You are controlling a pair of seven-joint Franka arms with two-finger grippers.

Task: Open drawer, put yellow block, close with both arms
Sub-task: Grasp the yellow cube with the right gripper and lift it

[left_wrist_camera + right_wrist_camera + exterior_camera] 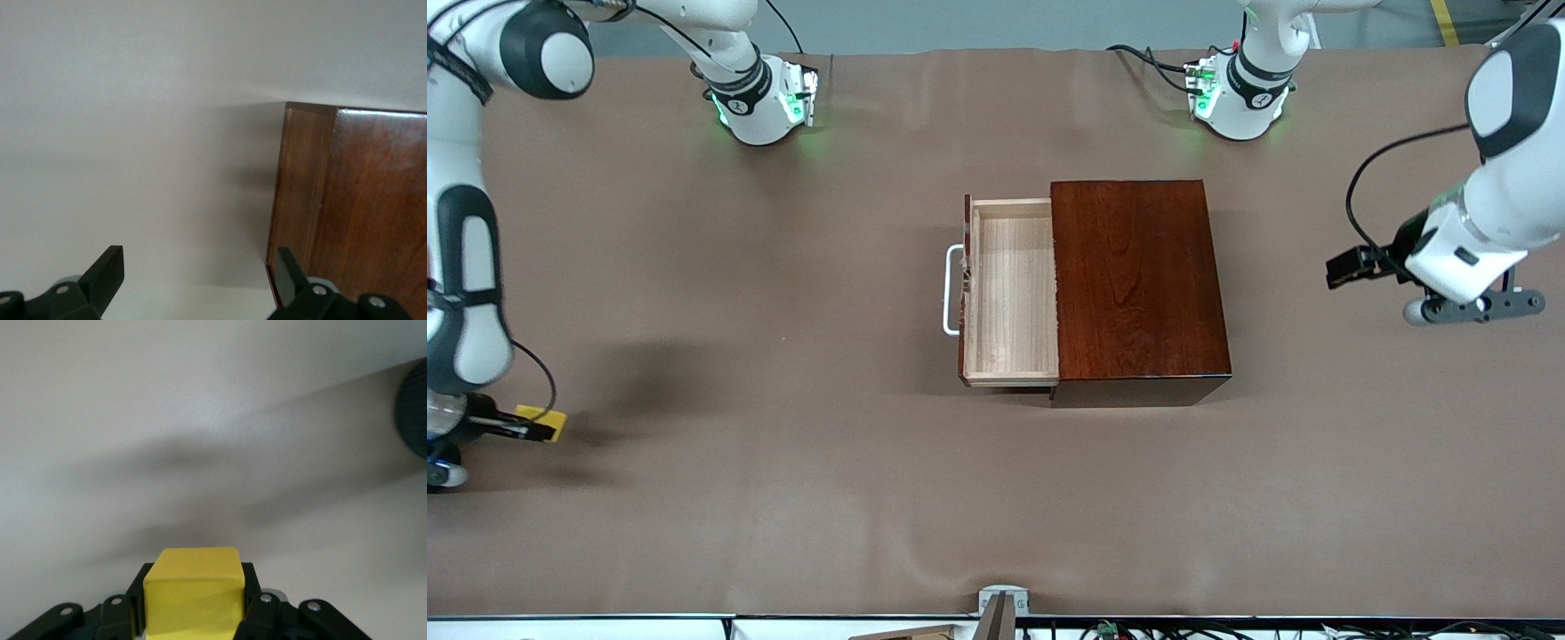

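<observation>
With the drawer (1009, 289) open, the right gripper (532, 430) at the table's (783, 498) right-arm edge has its jaws clamped on the yellow block (543, 420), which is already lifted and must next be carried to the drawer, while the left gripper (193, 283) waits with jaws apart beside the box (1138, 284).

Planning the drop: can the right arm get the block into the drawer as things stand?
Probably yes: the right gripper is shut on the block, the drawer is pulled open, and bare table lies between them.

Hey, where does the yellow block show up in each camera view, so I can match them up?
Front view: the yellow block sits between the right gripper's fingers, at the right arm's end of the table.
Left wrist view: not in it.
Right wrist view: low centre, clamped between the fingers.
Shared landmark: the brown tablecloth under everything.
</observation>
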